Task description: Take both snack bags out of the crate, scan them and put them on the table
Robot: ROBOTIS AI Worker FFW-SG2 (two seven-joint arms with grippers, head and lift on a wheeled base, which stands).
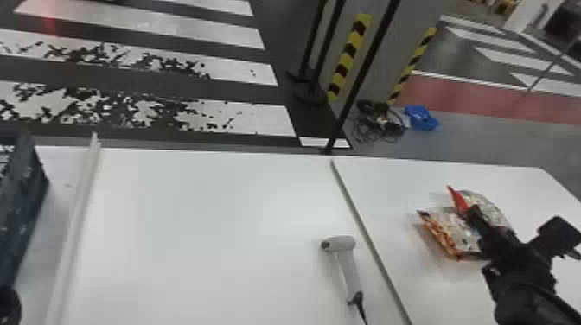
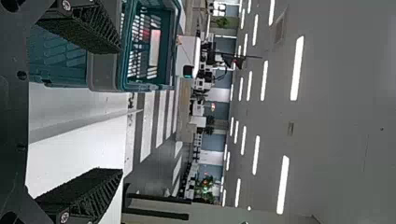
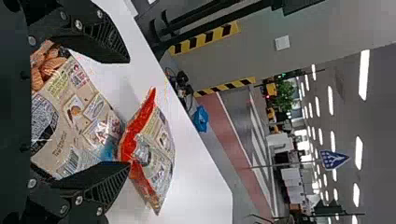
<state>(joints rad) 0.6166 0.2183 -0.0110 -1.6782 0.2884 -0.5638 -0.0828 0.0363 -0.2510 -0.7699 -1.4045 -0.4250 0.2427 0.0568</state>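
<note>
Both bags are out, and this looks like the placing or release of the last one; whether both were scanned cannot be told. The beige plastic snack bag with nut pictures (image 3: 63,126) and the red-edged, clear-and-beige snack bag (image 3: 156,154) lie on the white counter (image 1: 207,216), past the white handheld scanner (image 1: 348,266). The next move likely calls for backing off without dragging either bag.

The black right end effector (image 3: 129,112) is spread over them, its arm angled in from the head view's lower right. The black left end effector (image 2: 121,111) is spread near the blue-green plastic crate (image 1: 19,211).
</note>
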